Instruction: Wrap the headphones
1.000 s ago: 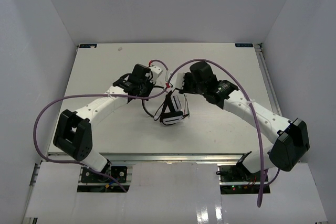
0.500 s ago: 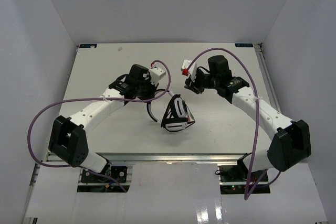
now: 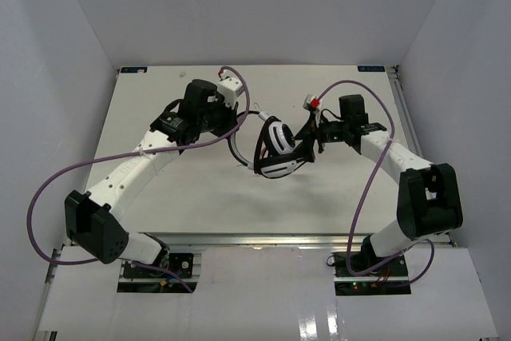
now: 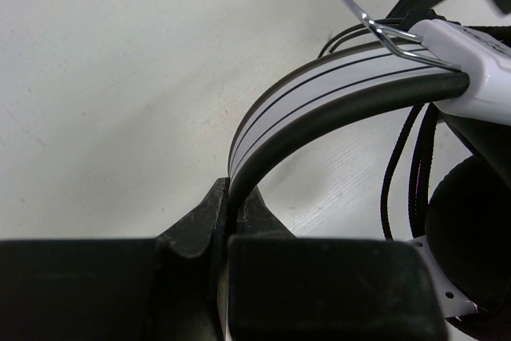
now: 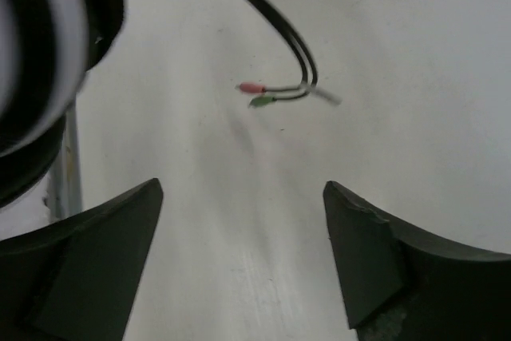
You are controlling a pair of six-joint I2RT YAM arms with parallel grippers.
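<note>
— Where are the headphones (image 3: 278,148) sitting?
— They're being held up between the two arms, off the table (image 3: 207,197) as far as I can judge. Left pincer (image 4: 227,205) is clamping the headband (image 4: 335,85) edge-on, fingers pressed together on it. One ear cup (image 4: 467,213) is hanging just beyond and to its right.
— Right pincer (image 5: 241,197)?
— Standing spread wide, gripping nothing. The cord (image 5: 303,61) is dangling ahead of its fingers, with the plug end (image 5: 275,93) hanging free, ahead of the jaws and not between them. The headphones are sitting just off its left finger.
— So how far along are we?
— Partway at best, I'm judging. Dark strands are running past the headband near the left pincer, so some cord may be looped on; I can't count turns. The tail is hanging loose, so it's wanting catching, winding on and tucking.
— Count?
— One pair of headphones, two ear cups, one headband, one cord. At the cord tip I'm seeing two coloured plugs, one pink, one green, plus a pale stub. Two arms, two pincers.
</note>
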